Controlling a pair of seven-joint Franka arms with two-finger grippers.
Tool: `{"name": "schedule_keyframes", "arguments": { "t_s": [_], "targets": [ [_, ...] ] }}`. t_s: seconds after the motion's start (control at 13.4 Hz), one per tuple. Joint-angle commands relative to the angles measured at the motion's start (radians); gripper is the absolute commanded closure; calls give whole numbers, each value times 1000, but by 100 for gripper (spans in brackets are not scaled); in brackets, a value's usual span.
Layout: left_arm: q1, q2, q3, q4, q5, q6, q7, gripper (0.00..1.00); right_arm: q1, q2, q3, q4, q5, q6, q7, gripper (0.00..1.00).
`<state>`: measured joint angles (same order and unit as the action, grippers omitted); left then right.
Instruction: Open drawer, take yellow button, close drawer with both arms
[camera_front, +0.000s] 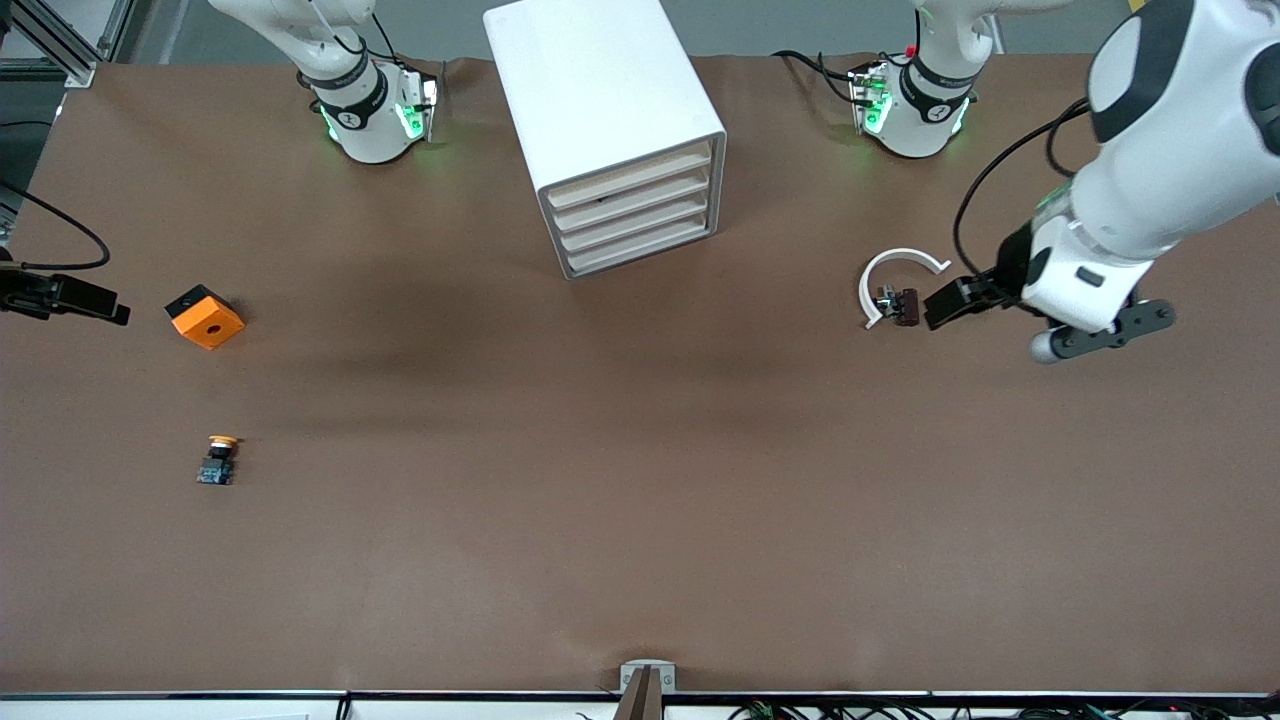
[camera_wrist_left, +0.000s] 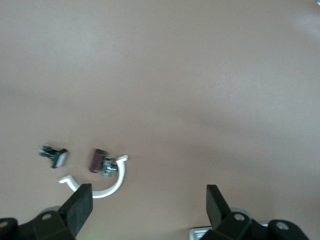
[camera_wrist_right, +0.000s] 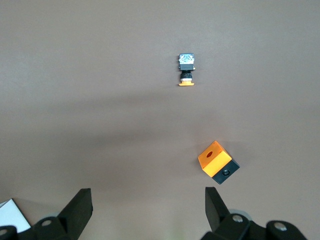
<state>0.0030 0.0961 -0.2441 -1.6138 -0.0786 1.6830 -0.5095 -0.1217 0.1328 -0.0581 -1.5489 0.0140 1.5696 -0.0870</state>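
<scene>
The button (camera_front: 219, 459), with an orange cap, a black body and a bluish base, lies on the table toward the right arm's end, nearer the front camera than the orange block. It also shows in the right wrist view (camera_wrist_right: 186, 70). The white drawer cabinet (camera_front: 640, 215) stands between the arm bases with all its drawers shut. My right gripper (camera_front: 100, 303) is open and empty beside the orange block, at the table's end; its open gap shows in the right wrist view (camera_wrist_right: 148, 200). My left gripper (camera_front: 940, 305) is open and empty beside a white ring clip; its gap shows in the left wrist view (camera_wrist_left: 148, 197).
An orange square block with a hole (camera_front: 205, 317) lies near my right gripper and shows in the right wrist view (camera_wrist_right: 217, 161). A white ring clip (camera_front: 895, 270) with a brown piece (camera_front: 907, 306) lies by my left gripper. The left wrist view shows the clip (camera_wrist_left: 107, 185), the brown piece (camera_wrist_left: 97, 160) and a small dark part (camera_wrist_left: 55, 156).
</scene>
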Motion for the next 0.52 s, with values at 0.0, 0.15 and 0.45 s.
{"name": "schedule_keyframes", "arguments": {
  "t_s": [0.0,0.15,0.45],
  "targets": [
    [60,-53,-12,-64,20,-6,78,0,31,-1,-2,49,-17,-26,24,0],
    [68,-61,-11,-80,54,-6,97,0,24,2,-3,88,-3,-69,21,0],
    [144,-90,-12,-81,56,-19,216,0,36,-5,-2,142,-17,-126,24,0]
  ]
}}
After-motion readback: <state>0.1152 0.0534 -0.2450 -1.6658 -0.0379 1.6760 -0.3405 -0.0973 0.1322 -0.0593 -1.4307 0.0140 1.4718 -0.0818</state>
